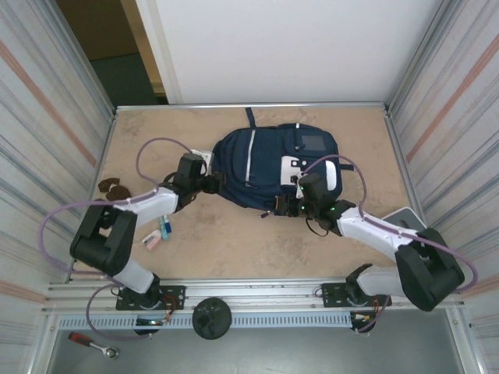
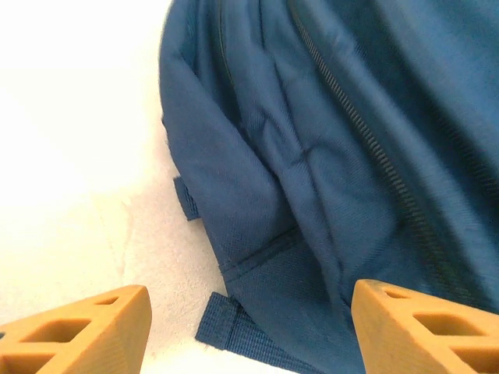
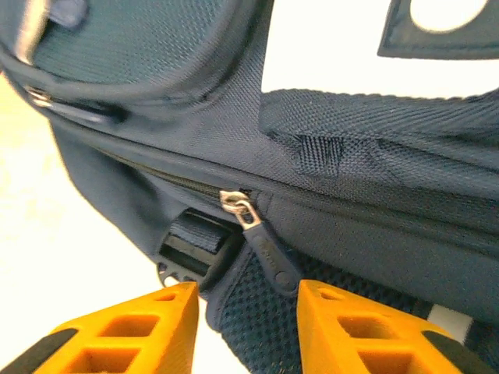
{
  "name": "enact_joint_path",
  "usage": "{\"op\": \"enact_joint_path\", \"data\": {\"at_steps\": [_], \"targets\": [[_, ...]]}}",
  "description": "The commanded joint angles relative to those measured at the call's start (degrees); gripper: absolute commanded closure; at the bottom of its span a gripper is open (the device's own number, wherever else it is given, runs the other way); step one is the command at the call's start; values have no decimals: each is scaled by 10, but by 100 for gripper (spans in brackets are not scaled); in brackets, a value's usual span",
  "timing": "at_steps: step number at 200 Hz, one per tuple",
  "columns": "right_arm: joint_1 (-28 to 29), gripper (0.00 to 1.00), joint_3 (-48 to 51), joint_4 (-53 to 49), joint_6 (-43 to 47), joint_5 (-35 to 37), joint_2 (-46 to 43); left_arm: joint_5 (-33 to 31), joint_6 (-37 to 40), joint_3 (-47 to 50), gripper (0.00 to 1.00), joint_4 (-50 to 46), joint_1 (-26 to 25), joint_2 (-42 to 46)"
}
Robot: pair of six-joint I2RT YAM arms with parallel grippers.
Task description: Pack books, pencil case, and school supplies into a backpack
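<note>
We see the backpack [image 1: 265,167] lying flat mid-tabletop [image 1: 234,249], closer to the far edge, with bare surface along the near edge and on both sides. Our left tool [image 1: 209,184] sits at the backpack's left edge, fingers spread wide over the blue fabric and holding nothing. Our right tool [image 1: 299,204] is at its near-right edge, fingers parted with the zipper pull [image 3: 261,238] between them, not pinched. The pens [image 1: 164,227] and a pink eraser [image 1: 153,241] lie toward the near-left corner, well apart from the backpack.
</note>
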State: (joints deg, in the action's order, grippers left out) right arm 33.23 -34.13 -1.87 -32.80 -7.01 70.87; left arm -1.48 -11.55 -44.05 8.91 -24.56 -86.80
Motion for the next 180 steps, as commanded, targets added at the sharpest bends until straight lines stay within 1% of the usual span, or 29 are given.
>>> {"op": "enact_joint_path", "data": {"at_steps": [1, 19, 38, 59, 77, 89, 108, 139, 158, 180], "targets": [[-29, 58, 9, -36, 30, -26, -47, -20, -32, 28, 31, 14, -27, 81], [-62, 58, 29, -23, 10, -38, -54, -49, -58, 46, 31, 10, -73, 105], [-81, 58, 45, -3, -5, -39, -49, -99, -77, 41, 29, 7, -138, 93], [-82, 57, 53, 16, -7, -47, -38, -194, -56, 11, 16, 7, -218, 48], [-82, 56, 58, 25, -7, -49, -30, -263, -32, -39, 10, -18, -258, -4], [-82, 56, 64, 33, -9, -49, -28, -283, -21, -66, 8, -25, -267, -39], [-82, 56, 69, 42, -10, -51, -23, -300, -16, -97, 7, -33, -267, -82], [-82, 55, 75, 40, -9, -48, -18, -330, -5, -126, 6, -39, -266, -125], [-83, 55, 81, 41, -8, -44, -20, -327, -5, -123, 8, -34, -264, -123], [-82, 55, 85, 43, -7, -43, -20, -324, -10, -112, 17, -28, -263, -113]]}}
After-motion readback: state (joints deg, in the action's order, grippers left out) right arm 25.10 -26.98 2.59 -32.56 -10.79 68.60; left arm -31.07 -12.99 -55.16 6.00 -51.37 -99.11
